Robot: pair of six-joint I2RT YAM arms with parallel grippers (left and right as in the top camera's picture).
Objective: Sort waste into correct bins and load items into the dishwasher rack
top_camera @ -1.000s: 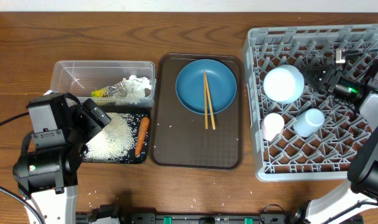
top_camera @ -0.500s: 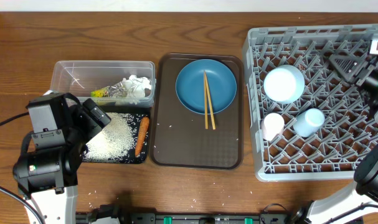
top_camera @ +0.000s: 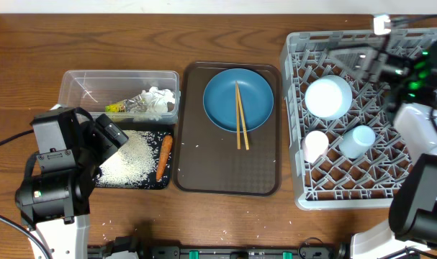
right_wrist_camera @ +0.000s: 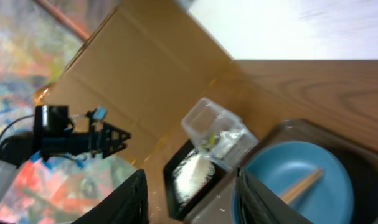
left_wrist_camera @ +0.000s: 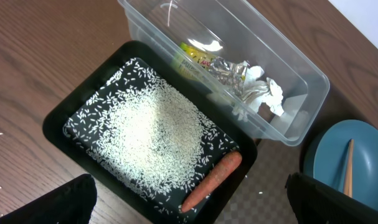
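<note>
The blue plate with wooden chopsticks across it lies on the brown tray. In the grey rack sit the pale bowl, white-pink cup and light blue cup. Crumpled paper and wrapper lie in the clear tub. Rice and the carrot lie in the black tray. My left gripper hangs open above that tray's near edge. My right gripper, blurred over the rack's far side, is open and empty.
The brown serving tray lies between the black tray and the rack. A few rice grains are scattered on it and on the wooden table. A cardboard box shows beyond the table in the right wrist view.
My right arm has swung from the rack's right side to its far edge, turning to face left, and its jaws have narrowed a little. The left arm has not moved.
</note>
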